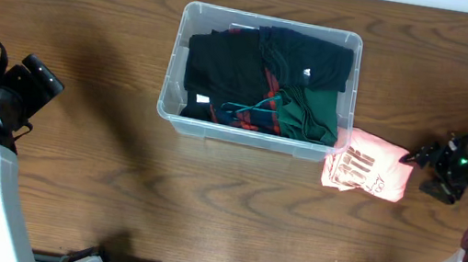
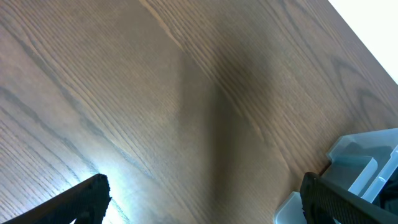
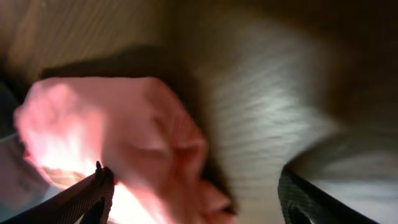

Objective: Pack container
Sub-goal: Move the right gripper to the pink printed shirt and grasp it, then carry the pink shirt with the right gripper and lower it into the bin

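A brown wood-grain desk (image 1: 70, 172) carries a clear container of folded clothes: a black garment (image 1: 224, 74) on the left, a dark green garment (image 1: 315, 115) on the right. Just right of the container lies 1 crumpled pink shirt (image 1: 367, 172) with dark lettering.

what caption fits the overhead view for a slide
Clear container holding dark clothes; pink garment outside, right gripper beside it.

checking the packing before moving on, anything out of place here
The pink garment lies crumpled on the table, against the container's front right corner, while the black clothes and green garment sit inside. The open right gripper is beside it.
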You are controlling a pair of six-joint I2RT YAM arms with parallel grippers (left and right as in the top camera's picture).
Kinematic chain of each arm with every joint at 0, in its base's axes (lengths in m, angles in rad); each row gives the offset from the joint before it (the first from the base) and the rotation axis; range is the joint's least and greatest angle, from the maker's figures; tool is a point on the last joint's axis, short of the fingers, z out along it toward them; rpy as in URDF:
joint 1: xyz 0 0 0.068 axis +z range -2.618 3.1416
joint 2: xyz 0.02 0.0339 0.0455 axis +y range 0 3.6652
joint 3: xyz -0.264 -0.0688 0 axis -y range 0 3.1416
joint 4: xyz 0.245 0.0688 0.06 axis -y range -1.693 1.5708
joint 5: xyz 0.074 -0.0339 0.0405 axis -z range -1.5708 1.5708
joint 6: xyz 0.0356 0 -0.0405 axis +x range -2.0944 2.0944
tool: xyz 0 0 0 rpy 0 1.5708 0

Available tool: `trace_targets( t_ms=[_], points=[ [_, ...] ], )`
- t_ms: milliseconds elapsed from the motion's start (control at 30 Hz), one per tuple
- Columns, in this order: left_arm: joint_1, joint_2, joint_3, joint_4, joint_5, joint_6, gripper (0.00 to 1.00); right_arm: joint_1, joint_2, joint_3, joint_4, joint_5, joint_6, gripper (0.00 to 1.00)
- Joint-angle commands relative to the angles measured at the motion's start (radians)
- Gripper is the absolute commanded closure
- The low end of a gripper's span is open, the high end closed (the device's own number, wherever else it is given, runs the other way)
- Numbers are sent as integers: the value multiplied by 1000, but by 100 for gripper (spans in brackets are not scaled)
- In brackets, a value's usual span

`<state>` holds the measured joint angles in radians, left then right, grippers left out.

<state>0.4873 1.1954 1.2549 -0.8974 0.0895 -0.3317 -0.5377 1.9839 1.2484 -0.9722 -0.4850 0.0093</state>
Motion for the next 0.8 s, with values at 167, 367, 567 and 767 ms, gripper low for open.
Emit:
trace_targets(
  t_ms=[167,367,567,767],
  points=[
    [3,2,-2,-4,-12,21,2,145,33,-74,83,86,-19,28],
    [3,2,-2,-4,-12,21,2,158,32,-85,21,101,-2,58],
    [3,2,-2,-4,-12,21,2,137,18,-84,9,71,1,87],
    [3,2,-2,-4,-12,21,2,124,-119,-54,-16,-61,0,99]
  ],
)
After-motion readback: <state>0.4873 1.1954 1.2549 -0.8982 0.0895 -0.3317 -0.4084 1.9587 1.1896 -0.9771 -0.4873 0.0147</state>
